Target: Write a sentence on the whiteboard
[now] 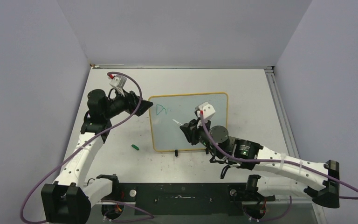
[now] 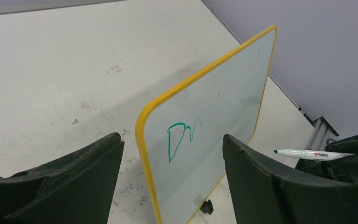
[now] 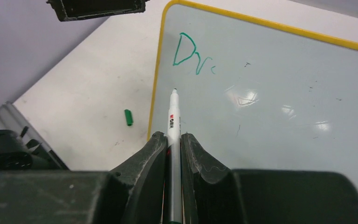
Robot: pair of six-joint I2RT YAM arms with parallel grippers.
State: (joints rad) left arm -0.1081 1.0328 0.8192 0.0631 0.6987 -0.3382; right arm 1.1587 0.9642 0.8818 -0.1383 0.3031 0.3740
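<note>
Rectangular white whiteboard with thin yellow-orange frame (image 1: 191, 122): stands propped on black clip feet (image 1: 175, 151) at the centre of the pale table (image 1: 247, 86). Judged light, stiff and slick-faced, apt to slide or tip under pen pressure, and best steadied at its 9 o'clock frame edge. Green handwritten sentence (image 1: 161, 110): "Dr" only, at the board's 10 o'clock corner. The left gripper (image 1: 144, 106): fingers (image 2: 88, 163) spread wide astride that edge, no contact seen. The right gripper (image 3: 172, 136): clamped on the white marker (image 3: 173, 112), tip just off the board. Small green cap (image 1: 135, 146): on the table at the board's 8 o'clock.

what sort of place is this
Probably a robotics lab test cell: a white table boxed in by plain grey walls, a left arm and right arm bolted at its near edge.
</note>
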